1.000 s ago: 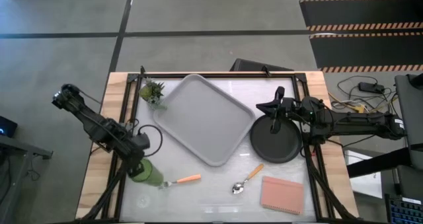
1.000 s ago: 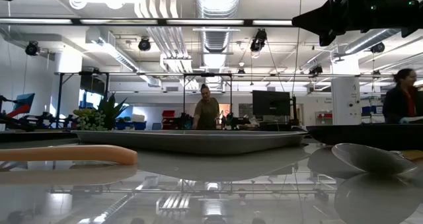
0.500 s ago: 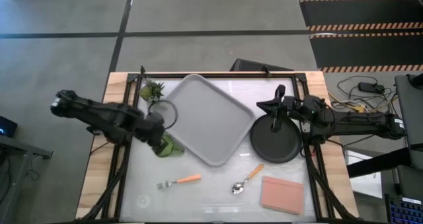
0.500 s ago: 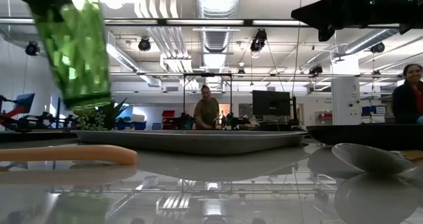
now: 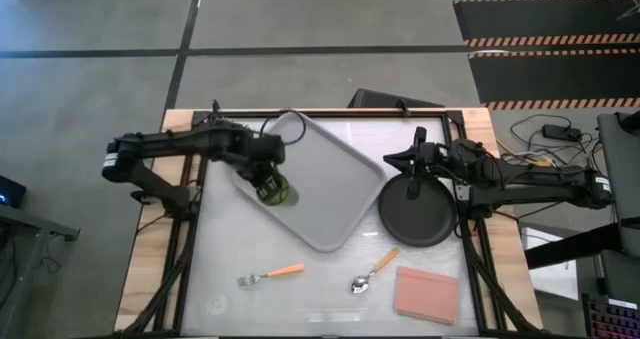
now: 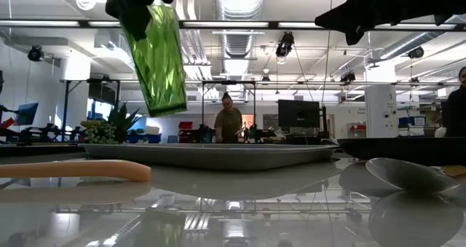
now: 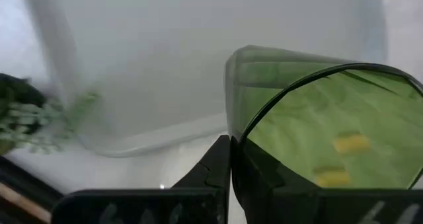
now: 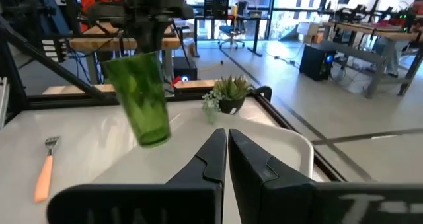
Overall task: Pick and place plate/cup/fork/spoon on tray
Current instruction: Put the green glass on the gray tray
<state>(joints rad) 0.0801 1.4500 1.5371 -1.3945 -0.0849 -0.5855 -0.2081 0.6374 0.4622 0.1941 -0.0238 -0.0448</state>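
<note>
Left gripper [image 5: 262,169] clamped on the rim of the cup [image 5: 275,190], holding it in the air above the near left part of the tray [image 5: 330,194]. Cup tilted in the low view [image 6: 157,57]: long axis leaning off vertical, mouth up at the gripper, base down and swung a little toward the right side of that view. Seen close in the left wrist view [image 7: 324,125], rim pinched between the dark fingers [image 7: 218,164], tray surface beyond.

Right gripper [image 5: 417,169] shut with nothing between the fingers, poised over the far rim of the plate [image 5: 418,214], which lies flat on the bench [image 5: 320,289] just right of the tray.

Tray lying skewed on the bench, long axis running from far left to near right. Small potted plant [image 5: 231,137] at its far left corner.

Fork [image 5: 271,274] on the near bench, long axis roughly left-right, tines left, orange handle right. Spoon [image 5: 373,271] to its right, diagonal, bowl toward the near left, handle toward the far right. Pink pad [image 5: 426,293] beside the spoon, at the near right.

A person [image 6: 228,123] standing in the room beyond the bench.
</note>
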